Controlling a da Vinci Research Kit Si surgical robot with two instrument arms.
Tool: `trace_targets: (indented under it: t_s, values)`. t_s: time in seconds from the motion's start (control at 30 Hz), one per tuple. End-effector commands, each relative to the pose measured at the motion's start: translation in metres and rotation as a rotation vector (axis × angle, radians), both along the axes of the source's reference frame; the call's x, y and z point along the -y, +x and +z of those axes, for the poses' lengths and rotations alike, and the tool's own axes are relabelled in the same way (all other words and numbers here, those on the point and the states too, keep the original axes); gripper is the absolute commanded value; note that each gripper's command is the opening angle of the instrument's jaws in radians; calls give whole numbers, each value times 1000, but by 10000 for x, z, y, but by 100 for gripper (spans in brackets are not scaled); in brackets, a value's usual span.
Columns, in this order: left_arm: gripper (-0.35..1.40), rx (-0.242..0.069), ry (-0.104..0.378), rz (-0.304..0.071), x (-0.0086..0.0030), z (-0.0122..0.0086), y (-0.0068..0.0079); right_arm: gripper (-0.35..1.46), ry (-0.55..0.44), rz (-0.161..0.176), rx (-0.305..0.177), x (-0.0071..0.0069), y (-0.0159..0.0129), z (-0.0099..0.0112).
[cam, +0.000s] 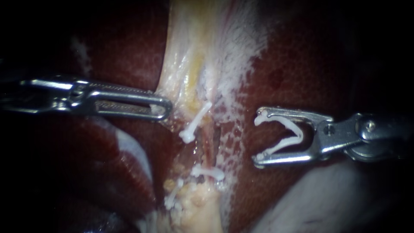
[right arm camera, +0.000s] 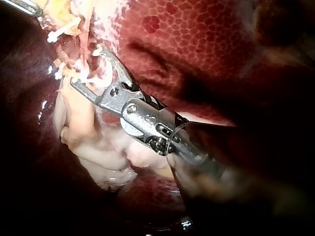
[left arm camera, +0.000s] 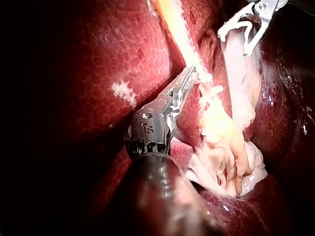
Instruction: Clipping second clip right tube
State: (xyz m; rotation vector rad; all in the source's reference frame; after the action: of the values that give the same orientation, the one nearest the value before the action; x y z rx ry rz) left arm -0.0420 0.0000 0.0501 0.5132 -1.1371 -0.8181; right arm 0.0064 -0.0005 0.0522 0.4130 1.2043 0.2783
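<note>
right instrument (cam: 258, 140) | end effector grips spread white clip (cam: 296, 137); tube (cam: 210, 146) ahead of tips, not touching

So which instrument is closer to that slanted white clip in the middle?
Left. The left instrument ends just beside the slanted clip; the right instrument, jaws holding a loaded clip, stands farther off on the other side.
</note>
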Motion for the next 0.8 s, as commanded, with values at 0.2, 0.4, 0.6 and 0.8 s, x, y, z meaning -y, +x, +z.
trace_targets:
  t_s: [0.2,0.4,0.6,0.8]
  values:
    - [-35,0,0,0,-1,0,1,60,-1,0,0,1,1,1]
    - [-35,7,8,8,-8,-7,8,60,52,19,10,12,9,9]
    - [-35,-4,15,-11,-28,-26,27,60,144,48,27,29,26,25]
    - [-35,0,10,-32,-43,-51,44,59,202,56,35,44,51,45]
